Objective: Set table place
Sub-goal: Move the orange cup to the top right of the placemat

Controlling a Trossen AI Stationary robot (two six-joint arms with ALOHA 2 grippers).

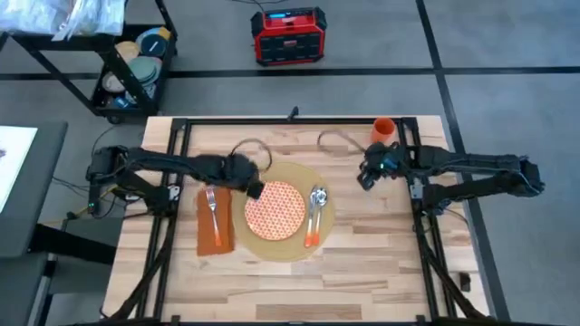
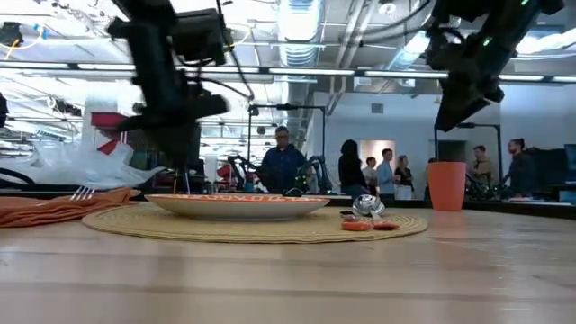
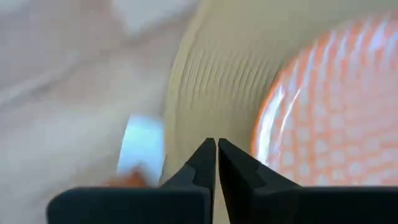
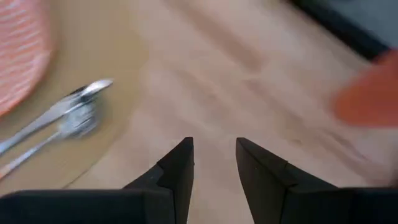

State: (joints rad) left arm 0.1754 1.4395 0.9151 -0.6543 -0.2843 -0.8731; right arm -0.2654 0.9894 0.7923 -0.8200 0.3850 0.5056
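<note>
Where the butcher-block table shows bare wood at its left side, a rust-orange napkin lies flat with an orange-handled fork resting along it, tines toward the far edge. Just beside the napkin sits the round woven placemat, and the orange-patterned plate lies on its middle. The left gripper hangs above the placemat at the plate's far-left rim; in the left wrist view its fingers are pressed together with nothing between them, pointing at the strip of mat next to the plate. On the right part of the placemat, close to the plate, lie what look like a spoon and a second steel piece with orange handles, though the view is too coarse to name the second one. Farther right, over bare wood, the right gripper hovers off the table, its fingers a little apart and holding nothing. Near the far right corner the small orange cup stands upright, apart from the placemat. In the low view, people stand in the room behind.
</note>
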